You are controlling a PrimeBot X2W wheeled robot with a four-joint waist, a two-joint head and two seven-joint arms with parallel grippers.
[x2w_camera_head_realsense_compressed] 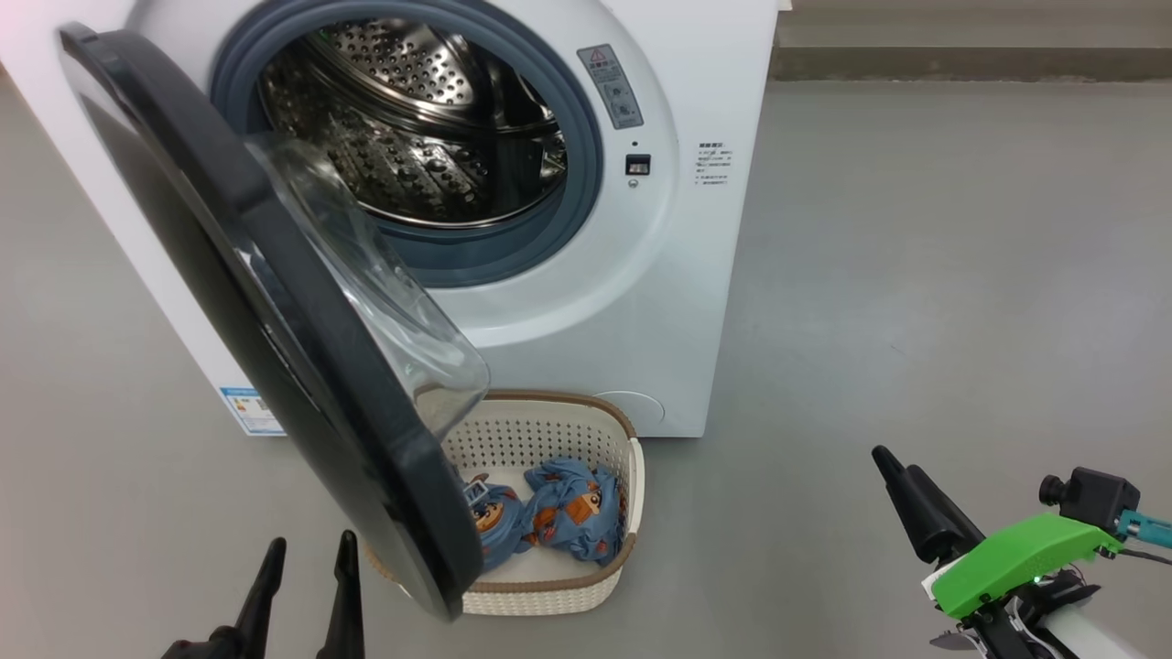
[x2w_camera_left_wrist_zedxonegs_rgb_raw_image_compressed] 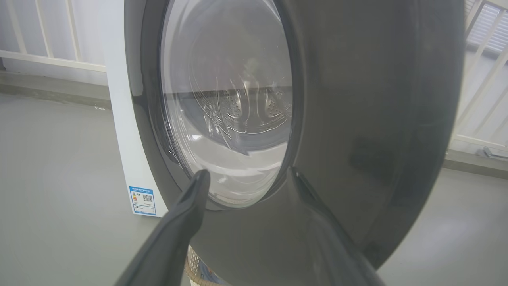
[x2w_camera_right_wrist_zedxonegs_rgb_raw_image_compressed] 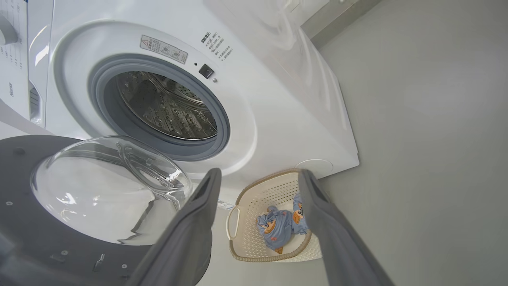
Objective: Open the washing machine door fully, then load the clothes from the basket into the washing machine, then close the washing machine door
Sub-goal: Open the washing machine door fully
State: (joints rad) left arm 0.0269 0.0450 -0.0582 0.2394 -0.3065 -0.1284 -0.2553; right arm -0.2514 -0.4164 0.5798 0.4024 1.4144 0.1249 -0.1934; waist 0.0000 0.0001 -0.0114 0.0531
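The washing machine point(x2w_camera_head_realsense_compressed: 705, 275) stands with its steel drum point(x2w_camera_head_realsense_compressed: 412, 128) exposed. The washing machine door point(x2w_camera_head_realsense_compressed: 275, 302) is swung out to the left, its clear glass bowl point(x2w_camera_head_realsense_compressed: 385, 293) facing the opening. Below it, the basket point(x2w_camera_head_realsense_compressed: 540, 439) sits on the floor with the blue clothes point(x2w_camera_head_realsense_compressed: 572, 508) inside; the door's lower edge covers the basket's left part. My left gripper point(x2w_camera_head_realsense_compressed: 311, 542) is open, just outside the door's black outer face point(x2w_camera_left_wrist_zedxonegs_rgb_raw_image_compressed: 357, 119). My right gripper point(x2w_camera_head_realsense_compressed: 897, 462) is open and empty, to the right of the basket point(x2w_camera_right_wrist_zedxonegs_rgb_raw_image_compressed: 246, 238) and the clothes point(x2w_camera_right_wrist_zedxonegs_rgb_raw_image_compressed: 279, 226).
Grey floor point(x2w_camera_head_realsense_compressed: 916, 275) spreads to the right of the machine, with a low step point(x2w_camera_head_realsense_compressed: 961, 55) along the back. A blue energy label point(x2w_camera_left_wrist_zedxonegs_rgb_raw_image_compressed: 143, 200) marks the machine's lower corner. White railings point(x2w_camera_left_wrist_zedxonegs_rgb_raw_image_compressed: 39, 39) stand behind.
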